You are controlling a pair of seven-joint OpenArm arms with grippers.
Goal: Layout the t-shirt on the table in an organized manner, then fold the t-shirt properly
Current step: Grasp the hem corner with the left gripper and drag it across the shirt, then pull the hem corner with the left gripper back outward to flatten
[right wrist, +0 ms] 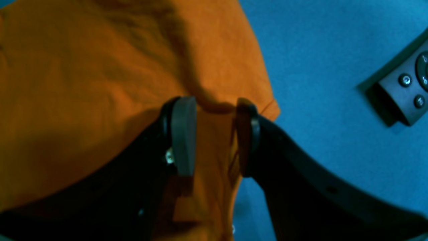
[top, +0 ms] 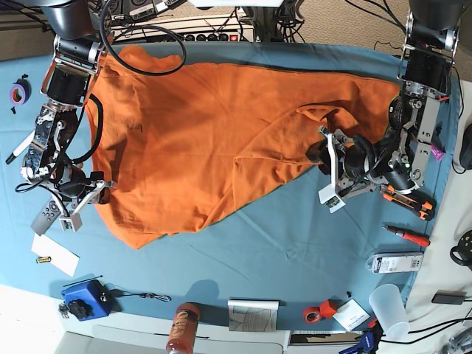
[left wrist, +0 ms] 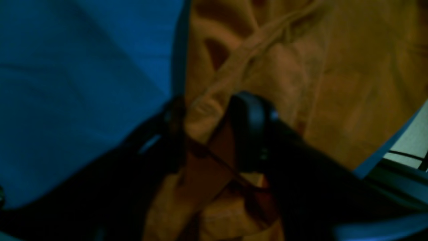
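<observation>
1. Black jaws of the right gripper (right wrist: 212, 134) fill the lower centre of the right wrist view, parted with a raised fold of the t-shirt (right wrist: 100, 83) between them; whether the pads already pinch the cloth I cannot tell.
2. Dark and blurred, the left wrist view shows the left gripper (left wrist: 210, 134) at lower centre with orange cloth bunched between its jaws, still closing on it.
3. Seen from the base view, the t-shirt (top: 214, 133) lies spread across the upper middle of the table (top: 280, 251), its lower edge folded over on a diagonal.
4. Right gripper (top: 92, 193) sits at the shirt's lower-left edge; left gripper (top: 332, 158) is at its right side.
5. Soft, light and limp, the shirt will probably sag and wrinkle if lifted from one point, so gripping hems or corners with both arms and pulling outward seems best.
6. A remote (right wrist: 406, 90) lies just beside the right arm, apart from the cloth.
</observation>
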